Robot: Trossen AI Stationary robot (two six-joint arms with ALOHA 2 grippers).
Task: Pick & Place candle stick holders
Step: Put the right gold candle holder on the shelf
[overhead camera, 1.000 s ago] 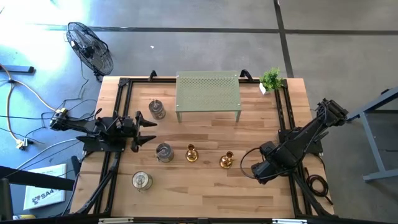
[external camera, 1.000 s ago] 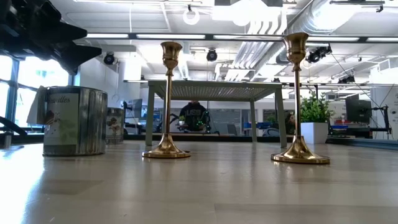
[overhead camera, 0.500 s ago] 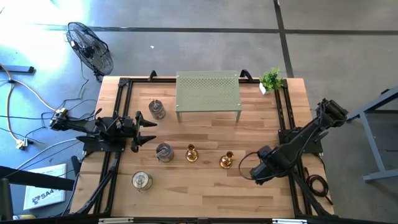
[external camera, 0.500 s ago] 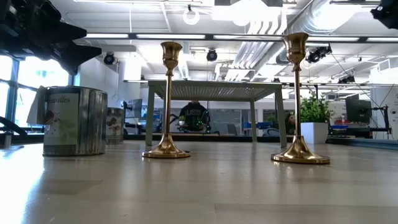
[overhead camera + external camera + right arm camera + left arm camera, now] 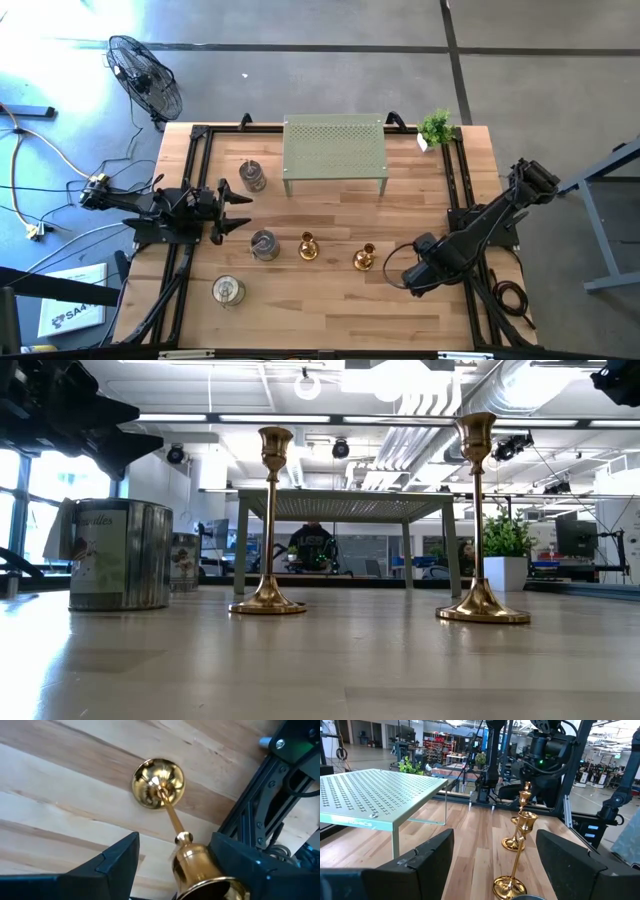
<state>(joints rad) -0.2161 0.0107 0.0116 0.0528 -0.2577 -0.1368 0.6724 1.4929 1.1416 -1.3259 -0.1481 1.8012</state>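
Observation:
Two gold candle stick holders stand on their round bases at mid-table, one on the left [image 5: 308,246] and one on the right [image 5: 363,258]. Three silver-grey jar holders [image 5: 264,244], [image 5: 253,176], [image 5: 228,291] stand on the table's left half. A third gold holder stands under my right gripper. My right gripper [image 5: 436,270] is open and points down. In the right wrist view [image 5: 175,841] its fingers stand on either side of the third gold holder's cup [image 5: 204,872]. I cannot tell whether they touch it. My left gripper [image 5: 238,208] waits open at the left edge, level and pointing right.
A pale green perforated shelf [image 5: 335,150] stands on legs at the far middle. A small potted plant [image 5: 436,127] sits at the far right corner. Black rails [image 5: 457,180] run along both table sides. A fan [image 5: 145,75] stands on the floor.
My right gripper has moved a little down, closer to the third gold holder. Part of it now shows at the top right of the low view. The holders have stayed where they were.

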